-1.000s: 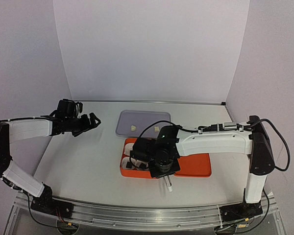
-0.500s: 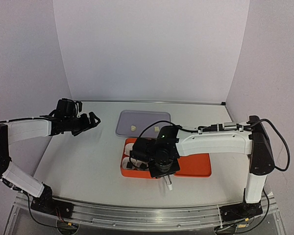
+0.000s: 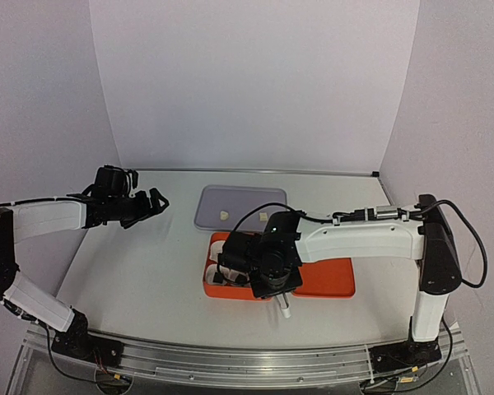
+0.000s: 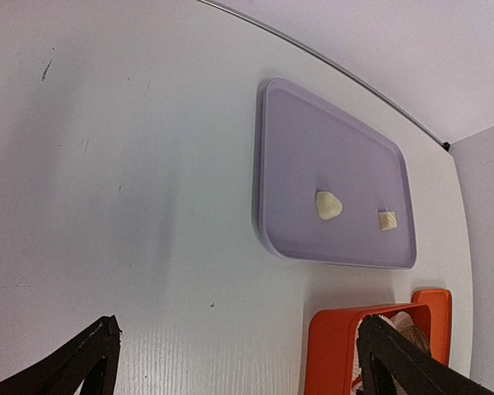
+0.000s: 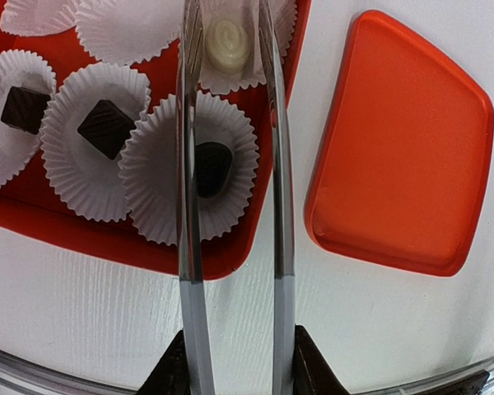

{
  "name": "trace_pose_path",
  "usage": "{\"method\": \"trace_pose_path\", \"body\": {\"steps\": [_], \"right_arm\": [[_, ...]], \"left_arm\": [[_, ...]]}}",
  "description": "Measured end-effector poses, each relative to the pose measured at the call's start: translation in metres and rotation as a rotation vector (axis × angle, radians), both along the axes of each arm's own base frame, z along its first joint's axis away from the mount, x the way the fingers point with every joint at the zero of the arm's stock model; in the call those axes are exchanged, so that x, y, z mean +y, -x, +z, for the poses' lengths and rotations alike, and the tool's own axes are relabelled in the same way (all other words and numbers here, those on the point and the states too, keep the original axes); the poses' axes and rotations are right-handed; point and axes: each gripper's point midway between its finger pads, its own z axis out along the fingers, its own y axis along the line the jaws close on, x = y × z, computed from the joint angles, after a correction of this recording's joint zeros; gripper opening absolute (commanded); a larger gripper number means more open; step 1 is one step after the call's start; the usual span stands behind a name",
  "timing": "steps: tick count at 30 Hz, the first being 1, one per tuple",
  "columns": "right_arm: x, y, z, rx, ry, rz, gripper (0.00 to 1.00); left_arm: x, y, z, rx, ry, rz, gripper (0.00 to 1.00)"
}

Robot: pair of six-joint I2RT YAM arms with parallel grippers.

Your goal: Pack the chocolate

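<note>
My right gripper (image 5: 235,370) is shut on a pair of metal tongs (image 5: 273,164). The tong arms stand apart over the orange box (image 5: 148,247) of white paper cups. A cream chocolate (image 5: 228,43) lies in a cup between the tong tips. Three dark chocolates (image 5: 24,108), (image 5: 105,128), (image 5: 212,167) lie in other cups. Two cream pieces (image 4: 328,205), (image 4: 387,220) lie on the purple tray (image 4: 346,132). My left gripper (image 3: 152,200) is open and empty, held above the table left of the tray.
The orange lid (image 5: 399,148) lies flat on the table right of the box, also seen from above (image 3: 325,278). The purple tray (image 3: 239,197) sits just behind the box (image 3: 210,284). White walls close in the back and sides.
</note>
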Motion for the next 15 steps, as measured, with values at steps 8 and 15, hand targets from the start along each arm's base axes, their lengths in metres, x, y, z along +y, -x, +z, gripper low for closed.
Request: {"method": "trace_pose_path", "body": {"steps": [8, 15], "right_arm": [[0.001, -0.005, 0.008, -0.039, 0.003, 0.020, 0.31], [0.005, 0.000, 0.042, -0.066, -0.074, 0.073, 0.31]], "left_arm": [[0.000, 0.000, 0.000, 0.000, -0.001, -0.001, 1.00], [0.000, 0.000, 0.000, -0.001, -0.001, -0.002, 1.00]]}}
